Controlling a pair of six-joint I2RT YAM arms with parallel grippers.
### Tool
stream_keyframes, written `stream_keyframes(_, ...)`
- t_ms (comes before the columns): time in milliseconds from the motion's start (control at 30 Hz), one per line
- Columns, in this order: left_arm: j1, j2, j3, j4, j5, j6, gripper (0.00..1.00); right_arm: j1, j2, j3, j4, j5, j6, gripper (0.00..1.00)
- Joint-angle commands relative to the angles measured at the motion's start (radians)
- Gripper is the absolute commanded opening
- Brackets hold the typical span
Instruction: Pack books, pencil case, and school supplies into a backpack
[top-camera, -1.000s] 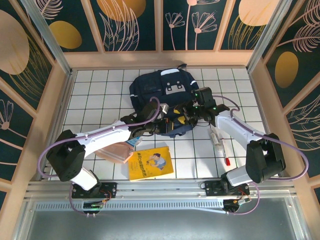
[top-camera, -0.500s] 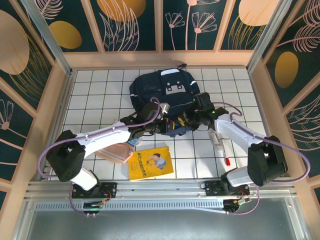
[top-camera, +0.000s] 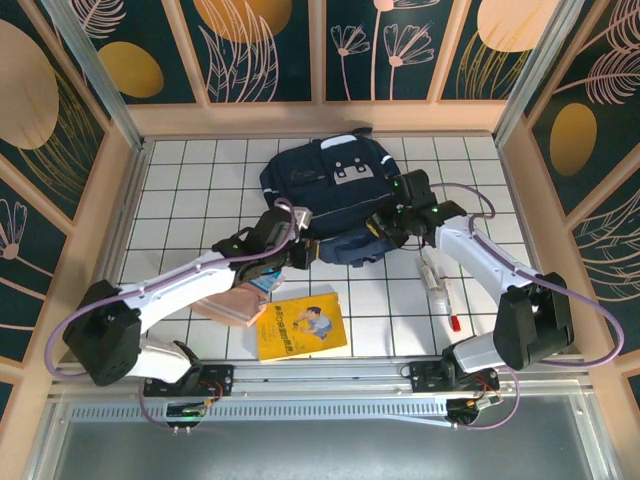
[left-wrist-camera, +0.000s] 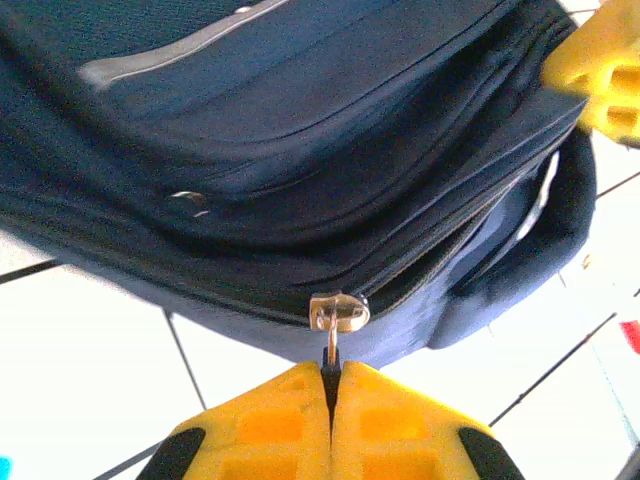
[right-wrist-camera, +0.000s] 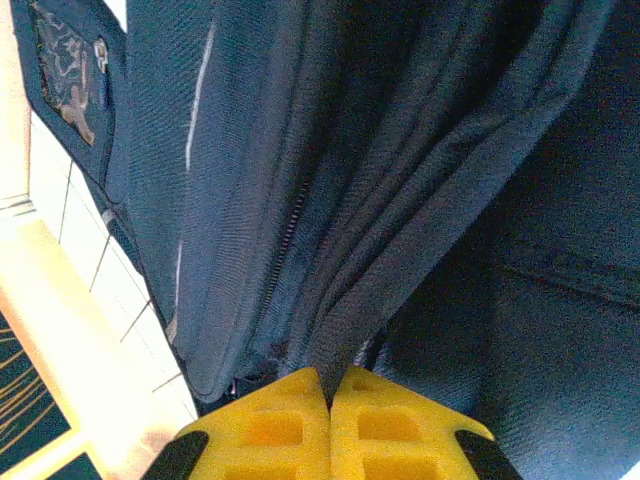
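Right gripper (right-wrist-camera: 329, 385) newly tight, apparently on the one backpack (right-wrist-camera: 400, 150).

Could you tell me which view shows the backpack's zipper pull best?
The left wrist view: the metal zipper pull is large and sharp, pinched in the shut left hand. The top external view shows the whole backpack, the pull too small to make out; the right wrist view shows zipper track in folded fabric.
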Motion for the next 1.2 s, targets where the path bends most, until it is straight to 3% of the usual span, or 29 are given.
stream_keyframes(0,0.004,-0.081,-0.066,-0.071,-0.132,0.107,0.00,-0.040,-0.010,0.058,-0.034,0.039,-0.134,0.00)
stream_keyframes(133,0.012,-0.129,-0.133,-0.026,-0.263,0.165,0.00,-0.073,0.000,0.071,-0.018,-0.053,-0.176,0.00)
stream_keyframes(233,0.021,-0.092,-0.079,-0.038,-0.226,0.175,0.00,-0.097,0.016,0.091,-0.048,-0.032,-0.196,0.00)
stream_keyframes(333,0.015,-0.022,0.007,-0.020,-0.072,0.165,0.00,-0.093,0.032,0.101,-0.089,-0.010,-0.173,0.24)
stream_keyframes(500,-0.035,0.039,0.101,0.039,-0.004,0.133,0.00,0.027,-0.013,0.037,-0.059,0.017,0.022,0.43)
stream_keyframes(733,-0.106,0.146,0.186,0.150,0.071,0.096,0.00,0.098,-0.042,-0.036,-0.011,0.051,0.244,0.47)
stream_keyframes(933,-0.131,0.188,0.177,0.209,0.095,0.057,0.00,0.123,-0.036,-0.009,-0.093,0.109,0.249,0.49)
stream_keyframes(1033,-0.132,0.182,0.170,0.193,0.074,0.052,0.00,0.143,-0.052,0.033,-0.068,0.161,0.063,0.46)
stream_keyframes(1100,-0.130,0.165,0.149,0.204,0.066,0.048,0.00,0.150,-0.056,0.068,-0.037,0.153,-0.155,0.45)
stream_keyframes(1167,-0.130,0.145,0.132,0.205,0.059,0.049,0.00,0.148,-0.067,0.080,-0.002,0.119,-0.501,0.44)
